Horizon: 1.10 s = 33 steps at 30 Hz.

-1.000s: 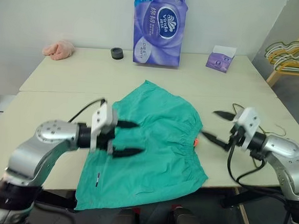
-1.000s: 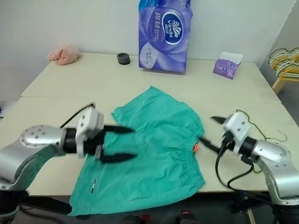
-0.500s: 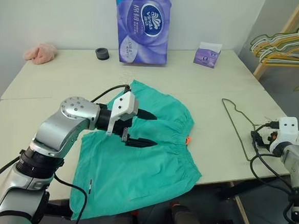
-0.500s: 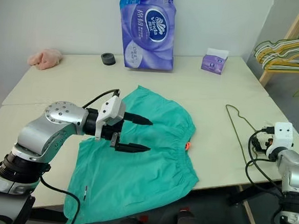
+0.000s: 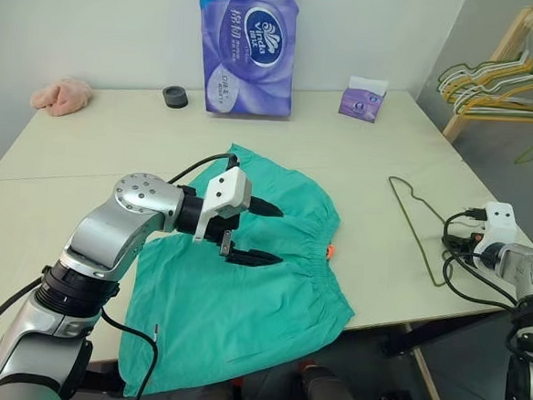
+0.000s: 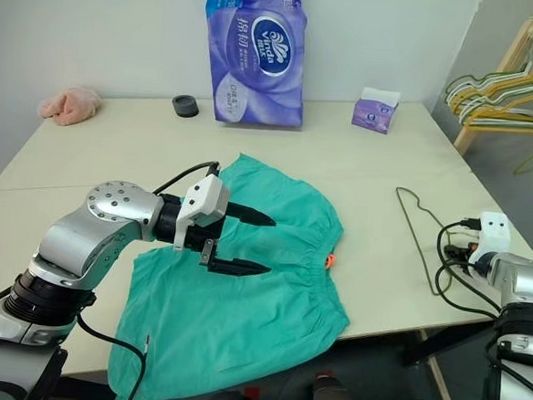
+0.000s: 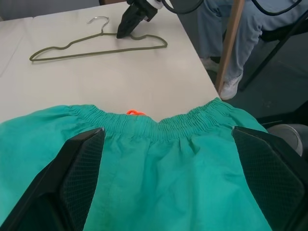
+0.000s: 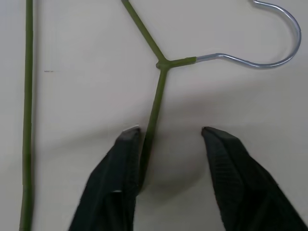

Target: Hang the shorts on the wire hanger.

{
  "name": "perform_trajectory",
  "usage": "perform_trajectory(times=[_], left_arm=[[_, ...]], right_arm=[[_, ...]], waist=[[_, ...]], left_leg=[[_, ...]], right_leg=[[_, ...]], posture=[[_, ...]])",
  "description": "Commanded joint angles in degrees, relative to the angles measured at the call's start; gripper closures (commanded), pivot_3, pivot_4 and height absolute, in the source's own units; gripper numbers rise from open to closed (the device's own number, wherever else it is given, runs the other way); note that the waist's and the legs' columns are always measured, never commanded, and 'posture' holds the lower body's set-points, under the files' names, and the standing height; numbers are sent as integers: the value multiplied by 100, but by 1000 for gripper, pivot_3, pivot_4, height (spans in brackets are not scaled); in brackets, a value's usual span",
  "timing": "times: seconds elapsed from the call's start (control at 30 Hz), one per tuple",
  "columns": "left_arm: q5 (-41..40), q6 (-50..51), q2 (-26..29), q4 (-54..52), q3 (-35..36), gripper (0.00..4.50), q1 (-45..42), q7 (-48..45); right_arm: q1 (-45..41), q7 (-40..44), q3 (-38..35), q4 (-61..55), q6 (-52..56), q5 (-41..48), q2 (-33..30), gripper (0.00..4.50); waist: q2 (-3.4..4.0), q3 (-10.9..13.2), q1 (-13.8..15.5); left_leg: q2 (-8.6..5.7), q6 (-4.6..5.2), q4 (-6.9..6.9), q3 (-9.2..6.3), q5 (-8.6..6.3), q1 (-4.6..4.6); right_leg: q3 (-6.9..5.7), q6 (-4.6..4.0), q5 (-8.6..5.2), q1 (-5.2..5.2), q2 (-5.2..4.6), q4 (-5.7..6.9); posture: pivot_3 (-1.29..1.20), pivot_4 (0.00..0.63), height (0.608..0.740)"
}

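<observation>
From the head, the right gripper [image 5: 472, 244] at the table's three o'clock edge has its fingers hidden behind its white housing. The wire hanger [image 8: 159, 82] is cut off in the right wrist view. The shorts [image 5: 241, 299] hang past the near edge, hem in view.

You're looking at a plain test room: pale tables [image 5: 361, 161] against a bare wall, tissue pack [image 5: 247, 46], wooden rack of hangers [image 5: 499, 83].
</observation>
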Motion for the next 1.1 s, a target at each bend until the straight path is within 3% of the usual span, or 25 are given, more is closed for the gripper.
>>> perform_trajectory(times=[0.03,0.1,0.13,0.33,0.47,0.7,0.87,1.1], left_arm=[[-46,72,16,-205,154,43,26,107],[-78,187,17,-207,209,43,64,211],[-93,255,13,-200,236,43,72,271],[201,64,-90,436,491,21,-83,817],[441,-222,-198,1234,754,21,-368,1233],[338,79,-249,2497,1090,21,-1073,1293],[98,758,-52,2316,950,21,-975,651],[302,805,173,2007,450,21,-749,88]], right_arm=[[313,-289,56,89,147,-104,267,3689],[436,-468,-27,-183,76,-100,346,4376],[473,-542,-95,-317,95,-69,392,4473],[614,-401,23,-1802,-413,-62,427,4495],[647,-164,417,-2770,-1174,-371,223,4495],[601,255,1383,-3617,-3087,-1371,-256,4495],[353,656,1868,-3822,-4252,-1795,-356,4495],[-191,1091,2362,-3949,-5148,-2073,-109,4495]], waist=[[-10,-7,2],[-22,-15,7],[-23,-16,16],[4,1,28],[79,49,-11],[80,51,8],[80,54,-21],[84,64,-17]], left_leg=[[1,0,0,-1,0,0],[4,-2,0,-3,-1,1],[4,-2,0,-4,-1,1],[4,-3,1,1,-2,1],[2,-3,0,15,-2,-10],[3,-4,-3,6,-3,-22],[1,-7,-2,12,-4,-21],[5,-9,0,3,-4,-20]], right_leg=[[0,-1,1,1,0,0],[-1,-1,0,2,-2,-1],[-1,-1,0,2,-2,-1],[3,5,-3,1,-4,-3],[16,8,-3,-20,-3,3],[2,8,-2,-33,-3,6],[7,10,-2,-34,-2,5],[3,-15,11,-36,-4,13]], posture=[[-136,126,740],[-139,127,740],[-139,127,740],[-153,127,740],[-159,126,740],[-166,129,740],[-173,133,740],[-173,131,740]])
